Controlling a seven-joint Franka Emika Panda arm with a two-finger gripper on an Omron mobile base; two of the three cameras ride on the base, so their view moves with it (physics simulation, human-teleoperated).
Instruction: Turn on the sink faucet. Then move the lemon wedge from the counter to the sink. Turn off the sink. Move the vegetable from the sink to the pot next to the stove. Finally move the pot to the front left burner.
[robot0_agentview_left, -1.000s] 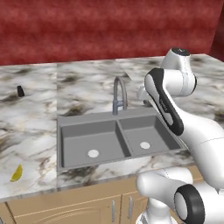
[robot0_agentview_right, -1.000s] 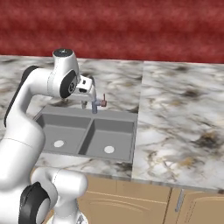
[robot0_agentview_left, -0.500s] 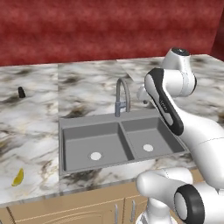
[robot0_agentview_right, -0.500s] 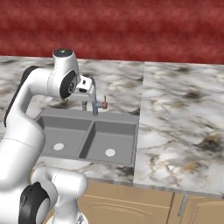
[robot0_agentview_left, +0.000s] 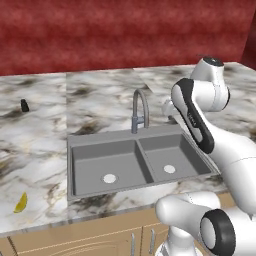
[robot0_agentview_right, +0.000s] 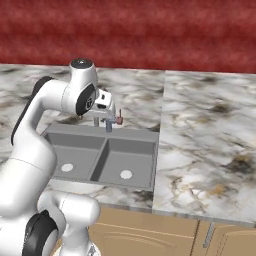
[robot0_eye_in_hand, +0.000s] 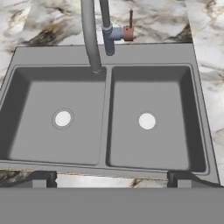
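Grey double-basin sink (robot0_agentview_left: 75, 150) sits in the marble counter (robot0_agentview_left: 35, 145), a white drain in each basin. Sink faucet (robot0_agentview_left: 139, 110) rises at the sink's back rim, spout arching toward the basins; small side lever (robot0_eye_in_hand: 129, 27) upright beside its base. Gripper (robot0_eye_in_hand: 111, 178) hovers above the sink's front rim, fingers (robot0_eye_in_hand: 41, 178) wide apart, holding nothing. Lemon wedge (robot0_agentview_left: 20, 203) lies on the counter left of the sink, near the front edge. Small black cone (robot0_agentview_left: 23, 104) stands far back-left of the sink.

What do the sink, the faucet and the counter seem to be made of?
Sink: matte grey, likely metal or composite; even tone, no gloss.
Faucet: brushed grey metal, by its dull sheen.
Counter: polished marble or an imitation; white-grey with brown and black veins.
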